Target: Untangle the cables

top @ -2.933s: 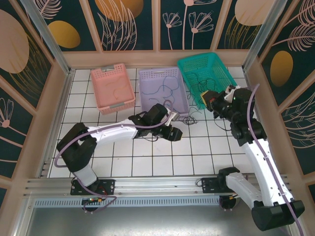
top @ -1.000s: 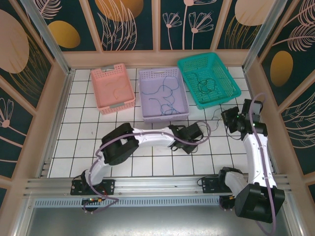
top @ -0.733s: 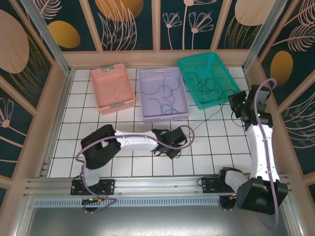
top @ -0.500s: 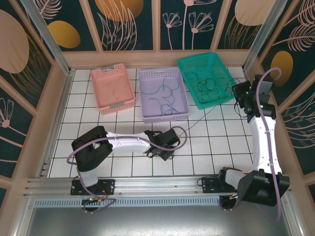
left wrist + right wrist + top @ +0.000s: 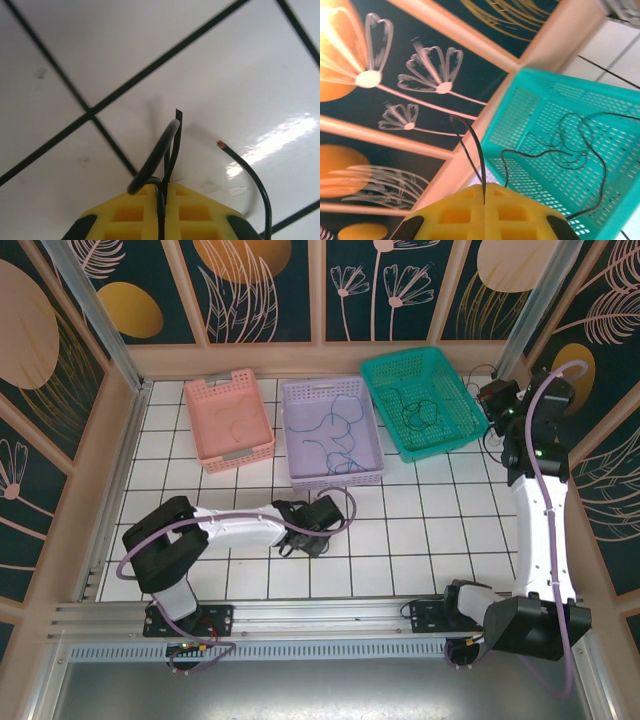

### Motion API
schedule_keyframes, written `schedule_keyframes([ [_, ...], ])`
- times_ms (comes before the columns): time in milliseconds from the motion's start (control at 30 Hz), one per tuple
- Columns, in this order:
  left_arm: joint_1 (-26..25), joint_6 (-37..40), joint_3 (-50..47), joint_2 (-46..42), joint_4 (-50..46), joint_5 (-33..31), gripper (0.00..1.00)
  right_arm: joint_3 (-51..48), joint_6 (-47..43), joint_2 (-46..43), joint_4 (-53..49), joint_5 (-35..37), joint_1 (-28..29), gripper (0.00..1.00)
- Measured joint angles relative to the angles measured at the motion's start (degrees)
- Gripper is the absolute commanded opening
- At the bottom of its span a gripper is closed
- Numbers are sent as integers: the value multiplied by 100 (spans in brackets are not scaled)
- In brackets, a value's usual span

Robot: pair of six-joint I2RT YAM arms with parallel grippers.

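Left gripper [image 5: 292,540] is lying low over the white tiled floor [image 5: 420,530], lower centre of the overhead frame, well below the baskets. In the left wrist view its yellow pads [image 5: 125,215] are sitting pressed together at the bottom edge and are pinching a dark cable [image 5: 167,145] in the seam. The cable is looping up out of the fingertips toward mid-frame, just over a tile joint. A second dark strand [image 5: 250,175] is curving down the right side of that frame, its bare coppery tip sitting just right of the loop and apart from it; whether it is the same cable cannot be told. Right gripper [image 5: 492,395] is hanging raised at the upper right of the overhead frame, just beside the right rim of the teal basket [image 5: 405,355]. In the right wrist view its pads [image 5: 450,215] are clamping shut on a thin black strand [image 5: 479,150], which is rising out of the seam toward upper left against the decorated wall panel. More dark cables [image 5: 570,145] are lying in loose squiggles inside the teal basket, right half of that frame, apart from the fingers. Overhead, a blue cable [image 5: 340,430] is lying in the lavender basket [image 5: 325,383], top centre, well apart from both grippers.
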Motion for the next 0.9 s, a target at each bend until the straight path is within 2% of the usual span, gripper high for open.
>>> schedule_keyframes([
  [67,116,-153,116,-83,-177,-85,38,15,-186,-72,96,-186,9,0],
  [167,273,-409,535,-245,-404,-149,55,66,-437,-162,175,-503,9,0],
  [267,448,-669,1156,-476,-501,-188,66,68,-616,-245,369,-944,17,0],
  [367,723,-944,1779,-723,-511,-90,67,42,-678,-282,601,-1484,33,0],
  [467,1215,-1307,2446,-876,-485,238,67,-90,-682,-282,898,-2090,136,0],
  [633,2092,-2400,3134,-890,90,1202,69,-173,-723,-192,1012,-2623,723,0],
  [767,2245,-3628,3154,-863,1040,1958,57,-313,-719,-184,1054,-2667,1237,0],
  [900,2205,-4352,3250,-695,1867,2684,55,-417,-592,-142,1058,-2474,1572,0],
])
